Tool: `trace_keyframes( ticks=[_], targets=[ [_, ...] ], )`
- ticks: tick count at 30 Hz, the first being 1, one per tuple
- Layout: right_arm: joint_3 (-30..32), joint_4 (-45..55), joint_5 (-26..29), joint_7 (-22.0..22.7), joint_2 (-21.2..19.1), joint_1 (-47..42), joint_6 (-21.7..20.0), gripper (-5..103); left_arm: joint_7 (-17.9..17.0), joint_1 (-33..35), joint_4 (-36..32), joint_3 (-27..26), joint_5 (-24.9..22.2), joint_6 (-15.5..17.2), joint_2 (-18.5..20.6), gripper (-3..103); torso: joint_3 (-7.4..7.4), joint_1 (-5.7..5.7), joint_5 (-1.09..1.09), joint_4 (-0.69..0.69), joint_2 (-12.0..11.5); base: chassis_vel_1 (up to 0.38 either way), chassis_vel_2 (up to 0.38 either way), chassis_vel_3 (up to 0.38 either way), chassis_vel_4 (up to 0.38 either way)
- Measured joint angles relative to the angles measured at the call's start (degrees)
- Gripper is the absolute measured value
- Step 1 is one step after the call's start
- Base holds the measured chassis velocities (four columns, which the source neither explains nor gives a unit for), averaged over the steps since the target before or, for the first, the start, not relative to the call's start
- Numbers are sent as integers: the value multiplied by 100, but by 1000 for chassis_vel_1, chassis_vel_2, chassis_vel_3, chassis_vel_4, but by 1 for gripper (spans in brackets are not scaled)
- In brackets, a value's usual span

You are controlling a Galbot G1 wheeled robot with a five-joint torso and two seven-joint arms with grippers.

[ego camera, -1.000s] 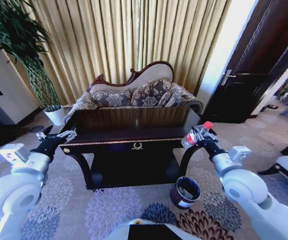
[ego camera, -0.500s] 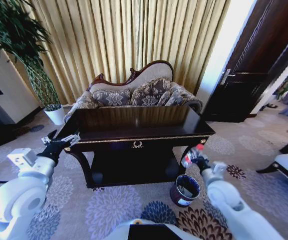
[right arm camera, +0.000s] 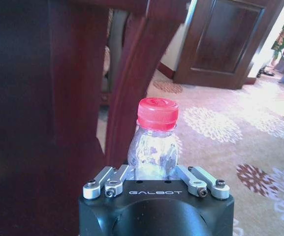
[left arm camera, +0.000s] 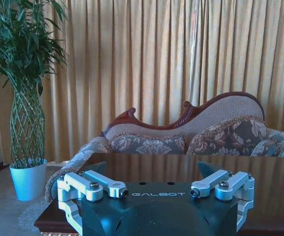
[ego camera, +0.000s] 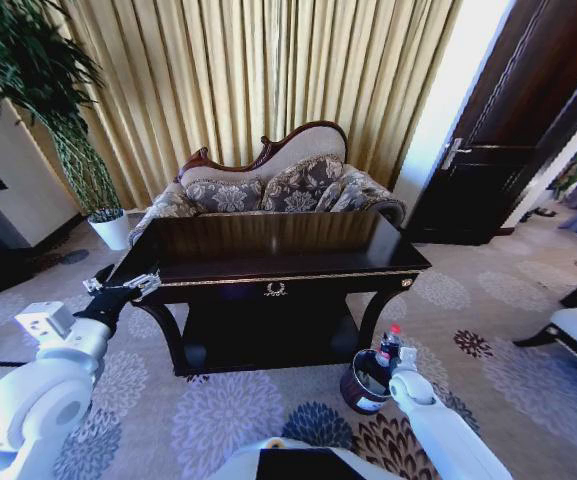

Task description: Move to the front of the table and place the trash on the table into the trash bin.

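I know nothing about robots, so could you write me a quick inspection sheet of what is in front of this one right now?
Surface: dark table, nothing seen on top.
Job's things: bottle over trash bin, which stands on the floor by the table's right front leg.
Clutter: nothing seen.
Grippers: right gripper shut on bottle; left gripper open at the table's left corner.
Cables: nothing seen.
Surroundings: sofa, curtains, potted plant, door, floral carpet.

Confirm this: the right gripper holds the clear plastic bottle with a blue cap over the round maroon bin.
Wrong on the colour: the cap is red. The right wrist view shows the right gripper shut on the clear plastic bottle; the head view places it over the round maroon bin.
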Motion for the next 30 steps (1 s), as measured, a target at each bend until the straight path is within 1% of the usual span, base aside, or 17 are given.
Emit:
trace_keyframes(
  ticks=[2,3,4,6,8,30],
  targets=[
    [-95,-348,-56,9,70,222,167,27,-2,28,0,0,16,-2,-24,100,0,0,0,-1,0,0,0,0,0],
    [-95,-348,-56,9,70,222,167,27,-2,28,0,0,16,-2,-24,100,0,0,0,-1,0,0,0,0,0],
    [-121,-425,-69,13,93,290,195,27,-3,35,0,0,21,-2,-30,100,0,0,1,2,0,0,0,0,0],
    [-127,-442,-72,15,97,306,201,27,-3,37,0,0,21,-3,-32,100,0,0,0,2,0,0,0,0,0],
    [-130,-447,-73,20,99,311,203,27,-4,38,0,0,23,-4,-32,100,0,0,-1,-2,0,0,0,0,0],
    [-117,-370,-57,29,87,283,192,27,-12,37,3,0,23,-5,-29,100,-1,-1,-1,-1,1,0,0,0,0]
  ],
)
